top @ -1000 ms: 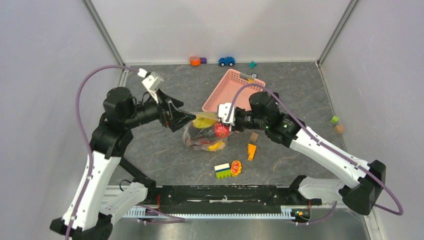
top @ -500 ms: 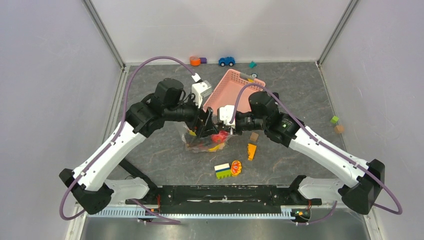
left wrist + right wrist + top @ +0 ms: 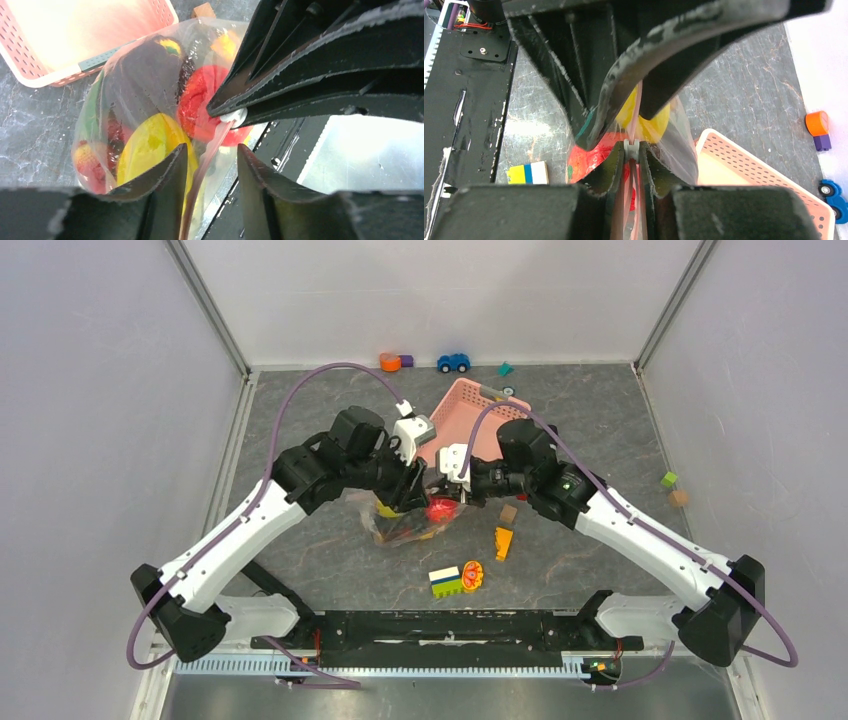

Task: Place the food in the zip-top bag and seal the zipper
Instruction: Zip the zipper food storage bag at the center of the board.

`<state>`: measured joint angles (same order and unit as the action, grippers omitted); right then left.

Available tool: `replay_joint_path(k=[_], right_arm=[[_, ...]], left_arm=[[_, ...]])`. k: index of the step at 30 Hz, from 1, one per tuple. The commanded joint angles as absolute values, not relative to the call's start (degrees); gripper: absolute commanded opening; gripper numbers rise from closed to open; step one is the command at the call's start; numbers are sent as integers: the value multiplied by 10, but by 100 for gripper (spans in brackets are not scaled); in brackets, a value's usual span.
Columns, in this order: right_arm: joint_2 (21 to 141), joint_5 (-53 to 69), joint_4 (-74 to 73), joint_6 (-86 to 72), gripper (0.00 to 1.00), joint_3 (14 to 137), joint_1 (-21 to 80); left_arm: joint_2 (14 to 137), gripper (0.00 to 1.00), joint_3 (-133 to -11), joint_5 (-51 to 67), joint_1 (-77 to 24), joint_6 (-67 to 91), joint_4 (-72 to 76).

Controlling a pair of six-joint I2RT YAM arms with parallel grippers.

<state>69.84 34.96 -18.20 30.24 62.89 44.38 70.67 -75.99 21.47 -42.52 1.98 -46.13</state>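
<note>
Two pairs of fingers (image 3: 600, 176) flank one zip-top bag's (image 3: 135, 85) single zipper (image 3: 210, 150).

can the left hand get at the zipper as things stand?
Probably yes: the left hand straddles the zipper, fingers open, nothing in between. The right hand pinches the same strip just beyond, leaving that stretch free.
</note>
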Motion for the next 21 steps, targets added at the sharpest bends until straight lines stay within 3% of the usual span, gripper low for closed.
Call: replay_joint_path(k=[1, 5, 21], right_arm=[[689, 344, -158, 297, 0, 655, 431], [683, 345, -158, 295, 0, 653, 427], [663, 201, -166, 315, 3, 635, 417]], left_arm=[[679, 39, -747, 190, -429, 1, -468], [675, 3, -748, 179, -429, 1, -469], [615, 2, -708, 84, -430, 1, -421]])
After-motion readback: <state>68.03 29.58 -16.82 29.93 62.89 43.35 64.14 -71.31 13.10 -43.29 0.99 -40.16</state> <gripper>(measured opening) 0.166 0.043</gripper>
